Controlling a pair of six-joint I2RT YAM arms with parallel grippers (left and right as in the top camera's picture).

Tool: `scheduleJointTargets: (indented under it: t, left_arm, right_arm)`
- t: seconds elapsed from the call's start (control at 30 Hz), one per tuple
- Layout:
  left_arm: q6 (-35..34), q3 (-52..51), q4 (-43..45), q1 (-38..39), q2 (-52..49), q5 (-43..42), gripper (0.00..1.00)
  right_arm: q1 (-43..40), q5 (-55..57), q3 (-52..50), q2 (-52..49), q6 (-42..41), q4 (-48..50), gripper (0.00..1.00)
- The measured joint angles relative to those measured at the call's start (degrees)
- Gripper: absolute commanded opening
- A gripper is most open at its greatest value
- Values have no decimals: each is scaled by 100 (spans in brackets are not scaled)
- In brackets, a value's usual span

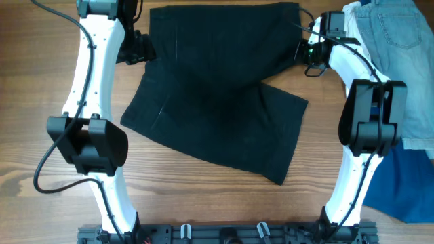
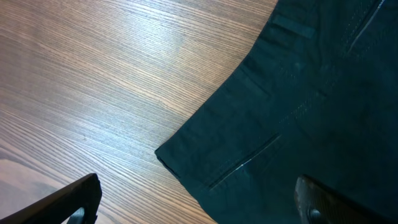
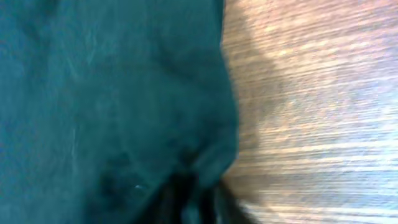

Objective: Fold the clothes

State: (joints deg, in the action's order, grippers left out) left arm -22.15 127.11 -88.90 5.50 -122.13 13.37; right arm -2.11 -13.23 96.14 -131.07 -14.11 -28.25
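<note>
The clothes [image 1: 217, 95], a black shorts-like garment, lie spread across the middle of the wooden table, with one leg reaching toward the front right. My left gripper [image 1: 139, 49] is at the garment's far left edge. In the left wrist view it [image 2: 199, 196] is open, its fingers wide apart on either side of a corner of the black fabric [image 2: 292, 106]. My right gripper [image 1: 306, 55] is at the far right corner. In the blurred right wrist view its fingers [image 3: 196, 202] are close together, with the black fabric [image 3: 112, 93] bunched at them.
A light-blue denim piece [image 1: 393, 30] lies at the far right, partly under the right arm. A bright blue cloth [image 1: 407, 183] lies at the front right edge. Bare wood [image 2: 112, 81] shows left of the garment.
</note>
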Motion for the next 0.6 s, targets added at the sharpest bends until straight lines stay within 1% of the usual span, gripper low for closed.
scheduleJointTargets:
  t: [0.13,0.2,0.3,0.4,0.43,0.47,0.5,0.53,0.6]
  left_arm:
    - [-2,0,0,0,0,0,100]
    - [0,-2,-2,0,0,0,100]
    - [0,-4,-2,0,0,0,100]
    - [-2,-4,0,0,0,0,100]
    - [0,-4,4,0,0,2,100]
    - [0,-4,-4,0,0,0,100]
    - [-2,-4,-2,0,0,-2,100]
    - [0,-4,-2,0,0,0,100]
    - [0,-4,0,0,0,0,100]
  right_arm:
    - [46,79,4,234,-50,-778,4]
    - [46,173,-2,793,-68,-1381,4]
    - [52,240,20,1705,-66,-1532,4]
    - [142,232,66,1700,-61,-1209,6]
    - [205,234,66,1650,-63,-1016,24]
    - [264,232,66,1598,-66,-828,59]
    - [426,229,66,1512,-87,-509,76]
    - [503,227,66,1493,-111,-387,84]
    - [566,212,66,1491,-160,-487,87]
